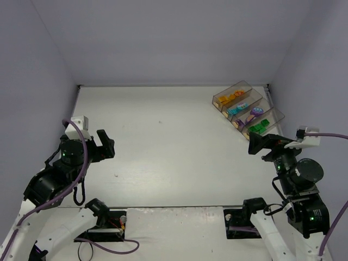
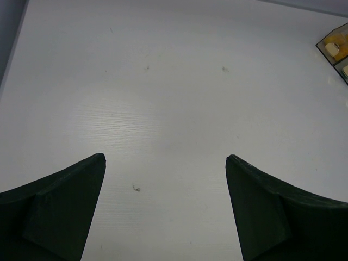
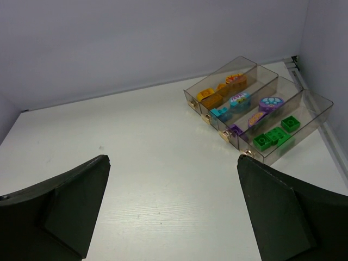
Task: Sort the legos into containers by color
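The containers, four joined smoky clear bins, sit at the table's far right corner. Inside them lie the legos: orange ones in the farthest bin, teal in the second, purple in the third, green in the nearest. My right gripper hangs open and empty just in front of the green bin. Far off at the left side, my left gripper is open over bare table, holding nothing.
White table enclosed by pale walls at the back and both sides. The left wrist view catches only a corner of the bins at its right edge. Both arm bases and purple cables occupy the near edge.
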Tool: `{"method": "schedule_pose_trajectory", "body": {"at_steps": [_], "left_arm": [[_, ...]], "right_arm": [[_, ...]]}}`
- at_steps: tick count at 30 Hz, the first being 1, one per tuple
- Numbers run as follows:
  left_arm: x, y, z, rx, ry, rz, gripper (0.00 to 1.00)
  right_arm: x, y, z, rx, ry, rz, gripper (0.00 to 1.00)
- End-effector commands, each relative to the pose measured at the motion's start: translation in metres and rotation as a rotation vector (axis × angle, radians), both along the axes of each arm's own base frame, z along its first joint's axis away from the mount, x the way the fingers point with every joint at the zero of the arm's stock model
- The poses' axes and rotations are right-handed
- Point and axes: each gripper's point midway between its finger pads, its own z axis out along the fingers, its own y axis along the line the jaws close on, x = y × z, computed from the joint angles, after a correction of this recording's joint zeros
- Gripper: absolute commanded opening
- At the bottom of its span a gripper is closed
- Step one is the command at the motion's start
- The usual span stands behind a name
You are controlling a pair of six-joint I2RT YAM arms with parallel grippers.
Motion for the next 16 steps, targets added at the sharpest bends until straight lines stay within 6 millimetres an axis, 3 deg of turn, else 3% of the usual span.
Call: {"method": "schedule_pose_trajectory", "body": {"at_steps": [1, 16], "left_arm": [[0.010, -0.009, 0.005, -0.027, -0.008, -0.001, 0.85], [0.033, -0.029, -0.002, 0.004, 0.009, -0.045, 0.85]], "right_arm": [[0.010, -0.012, 0.016, 0.011, -0.046, -0.076, 1.00], [0.016, -0.012, 0.009, -0.083, -0.025, -0.067, 1.00]]}}
